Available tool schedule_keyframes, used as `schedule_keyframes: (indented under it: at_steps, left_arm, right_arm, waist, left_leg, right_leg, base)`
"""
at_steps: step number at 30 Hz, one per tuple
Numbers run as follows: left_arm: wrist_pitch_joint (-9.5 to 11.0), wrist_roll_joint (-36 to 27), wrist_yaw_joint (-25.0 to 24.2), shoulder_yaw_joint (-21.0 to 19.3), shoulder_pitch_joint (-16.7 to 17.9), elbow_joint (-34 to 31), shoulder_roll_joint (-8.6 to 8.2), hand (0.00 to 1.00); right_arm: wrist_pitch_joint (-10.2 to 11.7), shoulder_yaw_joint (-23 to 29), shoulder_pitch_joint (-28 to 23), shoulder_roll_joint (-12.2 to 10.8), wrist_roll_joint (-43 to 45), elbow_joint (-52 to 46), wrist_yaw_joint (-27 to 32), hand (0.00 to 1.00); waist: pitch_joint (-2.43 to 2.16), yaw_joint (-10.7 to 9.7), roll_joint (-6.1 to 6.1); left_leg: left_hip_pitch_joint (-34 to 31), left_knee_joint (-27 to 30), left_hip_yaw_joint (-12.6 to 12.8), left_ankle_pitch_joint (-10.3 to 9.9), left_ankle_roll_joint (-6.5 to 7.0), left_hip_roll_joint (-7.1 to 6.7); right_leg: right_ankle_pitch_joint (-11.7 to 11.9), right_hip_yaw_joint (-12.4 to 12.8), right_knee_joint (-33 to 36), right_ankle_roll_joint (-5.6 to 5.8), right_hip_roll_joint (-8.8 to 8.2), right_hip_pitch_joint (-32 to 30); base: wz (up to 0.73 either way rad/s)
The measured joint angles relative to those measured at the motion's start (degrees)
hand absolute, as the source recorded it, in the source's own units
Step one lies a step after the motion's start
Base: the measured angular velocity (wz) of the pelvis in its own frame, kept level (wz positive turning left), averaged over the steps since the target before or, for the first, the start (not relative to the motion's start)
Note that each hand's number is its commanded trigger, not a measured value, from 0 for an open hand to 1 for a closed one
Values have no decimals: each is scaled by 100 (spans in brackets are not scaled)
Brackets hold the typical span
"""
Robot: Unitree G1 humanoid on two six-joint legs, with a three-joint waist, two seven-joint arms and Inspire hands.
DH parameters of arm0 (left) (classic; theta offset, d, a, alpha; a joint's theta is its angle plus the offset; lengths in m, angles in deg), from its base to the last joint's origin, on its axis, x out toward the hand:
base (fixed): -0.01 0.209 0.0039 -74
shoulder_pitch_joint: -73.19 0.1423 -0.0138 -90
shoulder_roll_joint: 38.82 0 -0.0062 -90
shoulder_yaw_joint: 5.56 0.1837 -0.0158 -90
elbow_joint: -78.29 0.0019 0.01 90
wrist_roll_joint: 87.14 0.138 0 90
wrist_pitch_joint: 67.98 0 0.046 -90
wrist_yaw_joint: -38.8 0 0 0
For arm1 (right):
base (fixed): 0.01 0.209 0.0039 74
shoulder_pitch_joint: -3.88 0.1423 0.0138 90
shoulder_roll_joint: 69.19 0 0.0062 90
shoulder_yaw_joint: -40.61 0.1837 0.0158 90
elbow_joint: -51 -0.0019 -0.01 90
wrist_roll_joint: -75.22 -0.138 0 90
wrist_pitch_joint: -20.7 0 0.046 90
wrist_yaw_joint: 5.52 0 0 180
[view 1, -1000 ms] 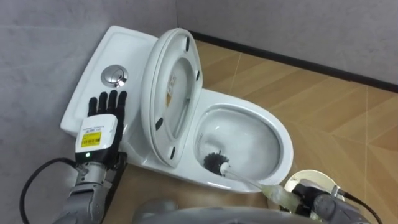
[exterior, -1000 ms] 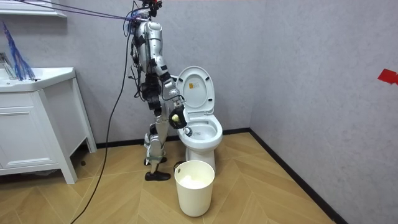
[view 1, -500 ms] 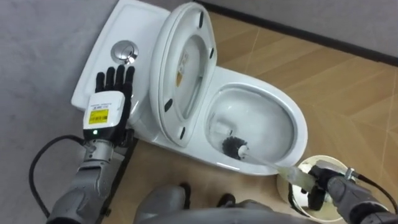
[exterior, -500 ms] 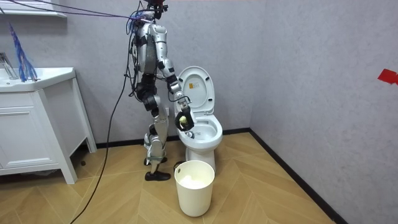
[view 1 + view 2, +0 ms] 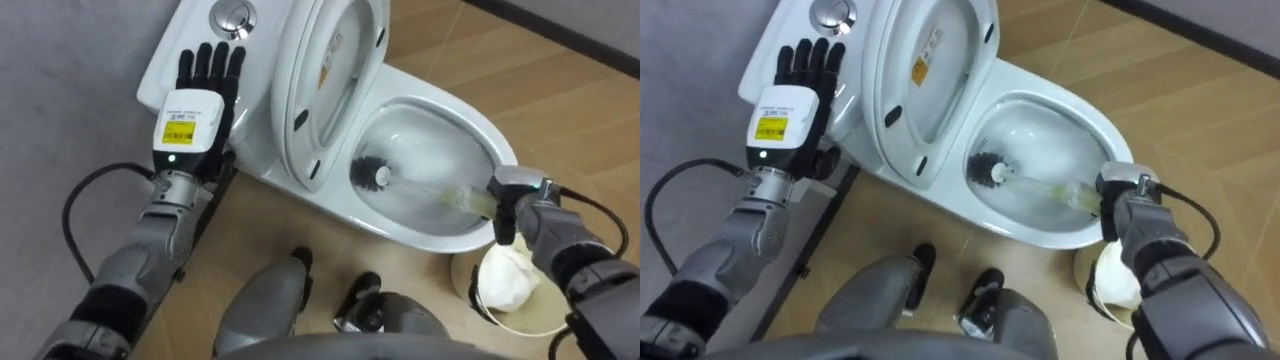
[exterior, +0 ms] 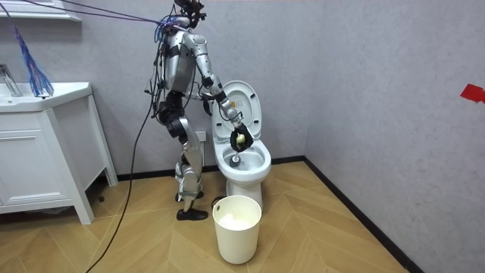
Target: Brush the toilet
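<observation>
— Brush (image 5: 372,174) has slid deeper, see? Its bristle head now sits toward the back of the bowl (image 5: 430,232), near the raised seat (image 5: 330,80), and the right hand (image 5: 512,203) has come forward over the rim.
— Holding on?
— Fingers wrapped round the handle's end. Looks like a scrubbing stroke under way, plenty of bowl left.
— And the left hand (image 5: 207,80)?
— Idle, fingers straight, up by the cistern (image 5: 170,70).
— Anything in the bowl?
— Just the bristles; water I can't make out. The bin (image 6: 237,227) beside the toilet holds crumpled white stuff (image 5: 503,280).
</observation>
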Motion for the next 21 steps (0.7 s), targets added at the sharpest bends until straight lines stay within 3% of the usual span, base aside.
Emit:
schedule_keyframes:
  at_steps: [3, 13, 18, 21]
  left_arm:
    - [46, -4, 142, 81, -49, -43, 91, 0]
    - [41, -169, 259, 370, -250, -280, 282, 0]
    - [64, -173, 383, 406, -286, -405, 514, 0]
    - [62, -234, 419, 417, -282, -457, 605, 0]
  right_arm:
    - [-125, -154, 89, 13, -69, -62, -30, 100]
    - [-151, -561, 561, 225, -225, 2, -140, 100]
    - [-194, -577, 804, 391, -704, 27, -140, 100]
    - [-178, -573, 1073, 415, -1043, 338, -138, 100]
  waist:
    - [24, 75, -89]
    - [41, 127, -119]
    - [101, 205, -205]
    - [111, 197, -219]
  left_leg:
    - [-122, 41, -61, 24, -37, 0]
    - [-481, 229, -178, 27, -40, 6]
    - [-608, 228, -178, 43, -55, 2]
    - [-623, 214, -164, 43, -55, 6]
  right_leg:
    - [11, -38, 4, -22, 16, -101]
    - [14, -167, 30, -34, 12, -323]
    - [12, -159, 108, -49, -16, -492]
    - [9, -151, 109, -51, -21, -524]
  base:
    - [8]
    - [6]
    - [0]
    - [0]
